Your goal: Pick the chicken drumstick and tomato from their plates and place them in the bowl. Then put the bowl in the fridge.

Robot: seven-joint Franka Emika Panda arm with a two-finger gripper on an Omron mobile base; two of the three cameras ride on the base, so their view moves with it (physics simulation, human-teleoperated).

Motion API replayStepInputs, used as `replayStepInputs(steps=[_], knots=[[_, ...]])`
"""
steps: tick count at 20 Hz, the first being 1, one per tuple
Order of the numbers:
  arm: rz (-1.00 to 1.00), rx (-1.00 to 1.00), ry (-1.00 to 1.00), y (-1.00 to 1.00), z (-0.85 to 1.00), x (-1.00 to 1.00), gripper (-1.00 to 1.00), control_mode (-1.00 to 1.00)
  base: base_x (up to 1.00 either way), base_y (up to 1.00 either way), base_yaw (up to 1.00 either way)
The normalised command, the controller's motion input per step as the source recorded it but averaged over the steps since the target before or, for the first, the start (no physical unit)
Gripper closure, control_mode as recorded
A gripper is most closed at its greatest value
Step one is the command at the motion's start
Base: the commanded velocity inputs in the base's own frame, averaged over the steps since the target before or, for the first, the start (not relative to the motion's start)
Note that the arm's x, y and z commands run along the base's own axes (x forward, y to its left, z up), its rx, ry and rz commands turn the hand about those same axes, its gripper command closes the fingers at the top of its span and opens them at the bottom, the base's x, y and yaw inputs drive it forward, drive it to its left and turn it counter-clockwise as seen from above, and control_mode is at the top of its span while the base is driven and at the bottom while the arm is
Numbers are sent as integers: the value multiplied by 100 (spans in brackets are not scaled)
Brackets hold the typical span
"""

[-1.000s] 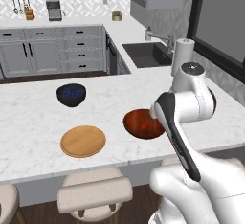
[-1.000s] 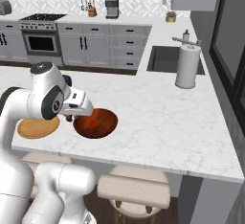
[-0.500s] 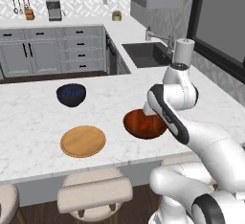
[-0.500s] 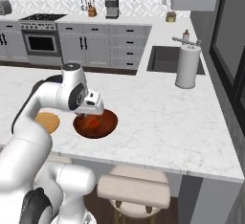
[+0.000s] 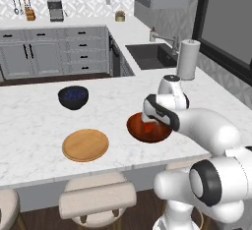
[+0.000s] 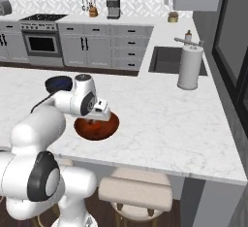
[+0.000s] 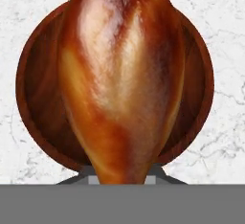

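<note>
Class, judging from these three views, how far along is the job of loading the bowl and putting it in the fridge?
Done: the chicken drumstick is picked up, off its plate. In hand: the gripper is shut on it, directly above the reddish-brown bowl, not yet released. Left: drop it in, add the tomato, then carry the bowl to the fridge. The wooden plate lies bare.

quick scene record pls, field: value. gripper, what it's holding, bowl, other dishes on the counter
gripper: shut on the drumstick, above the bowl
drumstick: held by its thin end, meaty end pointing down toward the bowl, seen from the hand view
bowl: reddish-brown, on the marble counter near the front edge, directly under the drumstick
wooden plate: bare, left of the bowl
blue bowl: behind the wooden plate
paper towel roll: upright by the sink
</note>
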Motion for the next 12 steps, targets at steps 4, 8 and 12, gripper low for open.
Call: replayStepInputs(steps=[4, 8, 12], knots=[[0, 0, -1, -15, -49, 34, 100, -100, 0, 0, 0], [0, 0, 0, -19, -37, 4, 100, -100, 0, 0, 0], [0, 0, 0, -1, -33, 31, 100, -100, 0, 0, 0]])
